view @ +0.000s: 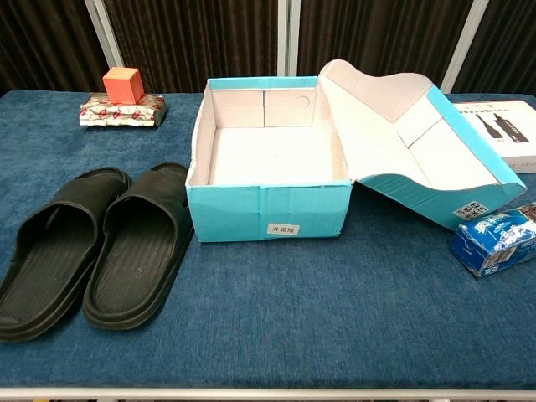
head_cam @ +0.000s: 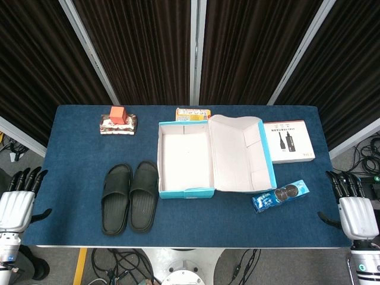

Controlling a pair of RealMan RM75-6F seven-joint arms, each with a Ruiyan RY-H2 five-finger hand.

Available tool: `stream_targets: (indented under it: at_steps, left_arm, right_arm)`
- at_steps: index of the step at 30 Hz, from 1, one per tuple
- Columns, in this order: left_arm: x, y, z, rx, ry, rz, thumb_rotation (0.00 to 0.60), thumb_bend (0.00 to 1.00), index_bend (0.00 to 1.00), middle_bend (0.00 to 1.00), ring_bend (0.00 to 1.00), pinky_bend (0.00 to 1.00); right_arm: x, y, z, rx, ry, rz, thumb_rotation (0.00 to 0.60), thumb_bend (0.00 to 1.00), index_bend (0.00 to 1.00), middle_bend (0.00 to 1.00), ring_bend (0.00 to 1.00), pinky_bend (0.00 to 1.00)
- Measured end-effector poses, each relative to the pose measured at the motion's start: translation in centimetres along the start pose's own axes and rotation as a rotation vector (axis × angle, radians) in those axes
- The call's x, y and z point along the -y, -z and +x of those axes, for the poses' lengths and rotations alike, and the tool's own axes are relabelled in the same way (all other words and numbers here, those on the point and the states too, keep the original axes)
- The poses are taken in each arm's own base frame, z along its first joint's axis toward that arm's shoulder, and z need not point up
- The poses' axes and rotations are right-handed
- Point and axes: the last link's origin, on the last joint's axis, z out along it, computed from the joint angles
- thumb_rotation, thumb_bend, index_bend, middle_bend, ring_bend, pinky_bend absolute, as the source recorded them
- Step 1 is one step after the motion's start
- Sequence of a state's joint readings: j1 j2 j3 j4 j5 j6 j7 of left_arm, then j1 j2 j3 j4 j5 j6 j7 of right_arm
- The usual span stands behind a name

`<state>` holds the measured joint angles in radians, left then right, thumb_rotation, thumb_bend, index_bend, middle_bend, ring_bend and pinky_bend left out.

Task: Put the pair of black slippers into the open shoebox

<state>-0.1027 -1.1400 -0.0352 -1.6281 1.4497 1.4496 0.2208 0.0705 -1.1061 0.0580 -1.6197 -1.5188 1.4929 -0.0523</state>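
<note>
Two black slippers [head_cam: 129, 196] [view: 94, 248] lie side by side, soles down, on the blue table just left of the shoebox. The teal shoebox [head_cam: 185, 193] [view: 266, 214] stands open and empty, its lid [head_cam: 243, 153] [view: 400, 138] folded out to the right. My left hand [head_cam: 18, 199] hangs off the table's left edge, fingers spread, holding nothing. Off the right edge is my right hand [head_cam: 352, 206], also with fingers apart and nothing in it. Neither hand shows in the chest view.
A packet with an orange cube [head_cam: 118, 122] [view: 122, 99] on it sits at the back left. Behind the box lies a small orange pack [head_cam: 192, 112]. A white product box [head_cam: 288, 141] [view: 511, 131] and a blue cookie pack [head_cam: 280, 195] [view: 497, 239] lie to the right.
</note>
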Motion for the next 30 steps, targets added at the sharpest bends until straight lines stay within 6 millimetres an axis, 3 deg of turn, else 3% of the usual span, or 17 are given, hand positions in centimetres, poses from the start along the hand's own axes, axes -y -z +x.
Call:
stream_targets:
  at_steps: [7,16,19,22,24,27,30]
  left_arm:
    - [-0.1,0.6,-0.6,0.007,0.014,0.012,0.600,0.00,0.08,0.05,0.00,0.08]
    - [-0.6,-0.1,-0.4,0.012,0.086,-0.019,0.600,0.00,0.11,0.07,0.04,0.13]
    - [-1.3,-1.5,0.0,0.009,0.114,-0.070,0.600,0.00,0.13,0.11,0.18,0.27]
    - [-2.4,-3.1,0.2,0.039,0.165,-0.134,0.600,0.00,0.16,0.15,0.45,0.62]
    - [-3.5,-4.5,0.3,0.077,0.204,-0.184,0.600,0.00,0.18,0.19,0.60,0.76]
    - [-5.3,-6.6,0.5,0.143,0.233,-0.257,0.600,0.00,0.18,0.22,0.69,0.86]
    - [-7.4,-8.7,0.7,0.209,0.243,-0.320,0.600,0.00,0.18,0.22,0.72,0.91]
  right_arm:
    - [0.2,0.0,0.8,-0.003,-0.012,0.016,0.600,0.00,0.00,0.10,0.00,0.00]
    - [0.5,-0.5,3.5,-0.067,-0.001,0.055,0.600,0.00,0.00,0.12,0.00,0.00]
    - [0.9,-1.0,4.1,-0.087,0.016,0.074,0.600,0.00,0.00,0.12,0.00,0.00]
    - [1.2,-1.3,4.6,-0.100,0.033,0.093,0.600,0.00,0.00,0.12,0.00,0.00]
    - [1.3,-1.5,4.8,-0.112,0.053,0.097,0.600,0.00,0.00,0.13,0.00,0.00]
    - [1.5,-1.7,5.2,-0.130,0.081,0.103,0.600,0.00,0.00,0.13,0.00,0.00]
    - [1.7,-1.8,5.6,-0.133,0.082,0.116,0.600,0.00,0.00,0.13,0.00,0.00]
